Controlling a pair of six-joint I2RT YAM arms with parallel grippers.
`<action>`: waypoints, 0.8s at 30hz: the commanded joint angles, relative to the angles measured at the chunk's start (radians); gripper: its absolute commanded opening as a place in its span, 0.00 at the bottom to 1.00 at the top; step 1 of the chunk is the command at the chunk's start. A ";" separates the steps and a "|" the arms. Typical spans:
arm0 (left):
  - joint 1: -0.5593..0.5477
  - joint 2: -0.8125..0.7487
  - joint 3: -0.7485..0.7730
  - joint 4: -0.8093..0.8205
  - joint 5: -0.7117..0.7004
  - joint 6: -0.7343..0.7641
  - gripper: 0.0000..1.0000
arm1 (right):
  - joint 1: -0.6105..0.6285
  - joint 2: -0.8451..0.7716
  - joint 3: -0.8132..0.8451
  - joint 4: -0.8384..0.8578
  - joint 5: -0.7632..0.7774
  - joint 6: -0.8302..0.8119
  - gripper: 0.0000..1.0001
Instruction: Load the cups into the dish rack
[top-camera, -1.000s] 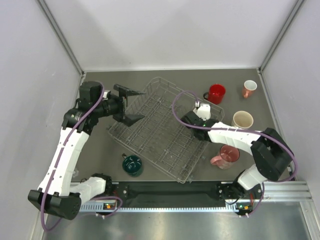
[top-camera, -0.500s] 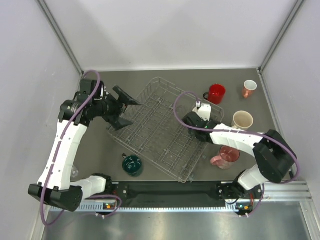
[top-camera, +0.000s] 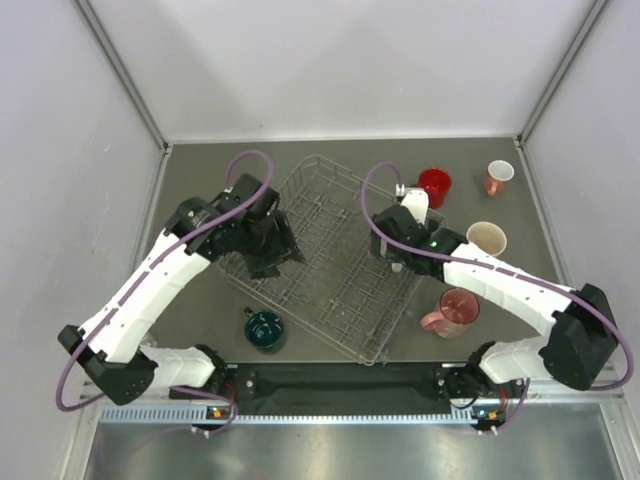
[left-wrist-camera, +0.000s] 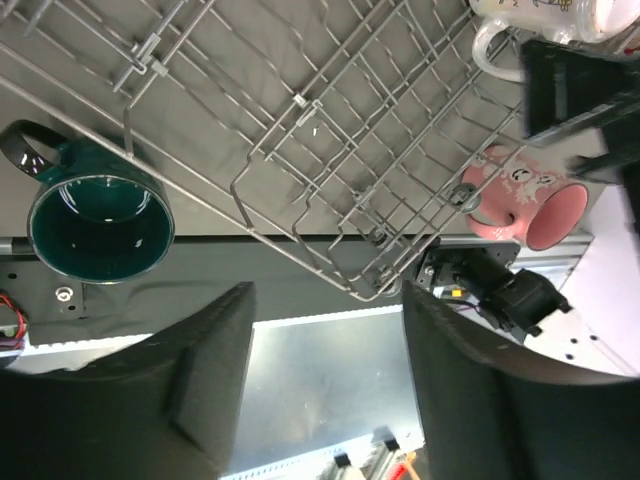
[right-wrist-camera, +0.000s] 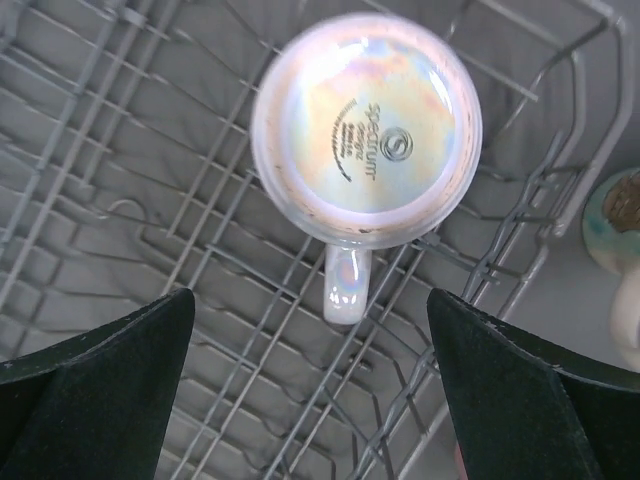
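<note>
We see the dish rack (top-camera: 330, 290) sitting skewed mid-surface (top-camera: 470, 160) in the top cam. The left end effector (top-camera: 270, 245) hangs over the rack's 9 o'clock edge. Its wrist cam shows the fingers (left-wrist-camera: 200, 380) apart, looking down past the rack's near corner. The right end effector (top-camera: 395, 245) is over the rack's 2 o'clock corner w/ fingers (right-wrist-camera: 100, 380) spread wide. They're clear of an iridescent white mug (right-wrist-camera: 365, 130) standing upside down inside the rack, base up w/ a printed maker's mark, handle at 6 o'clock. We can't make that mug out in the top cam, since the right arm covers the spot. The other cups are on the surface outside the rack. The teal mug (top-camera: 264, 330) is upright just off the 7 o'clock side, and the pink mug (top-camera: 452, 312) is at 4 o'clock, also upright. The cream mug (top-camera: 485, 239) is at 3 o'clock, the red mug (top-camera: 433, 187) is near the 1 o'clock corner, and the salmon mug (top-camera: 497, 177) is beyond it twd the far-right corner.
</note>
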 joint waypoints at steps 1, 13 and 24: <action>-0.063 -0.062 -0.005 -0.194 -0.130 -0.052 0.64 | 0.007 -0.064 0.098 -0.118 -0.015 -0.067 1.00; -0.337 -0.249 -0.322 -0.086 -0.189 -0.184 0.55 | 0.007 -0.194 0.079 -0.107 -0.084 -0.111 1.00; -0.489 -0.309 -0.513 0.040 -0.345 -0.136 0.58 | 0.005 -0.358 0.004 -0.043 -0.084 -0.142 1.00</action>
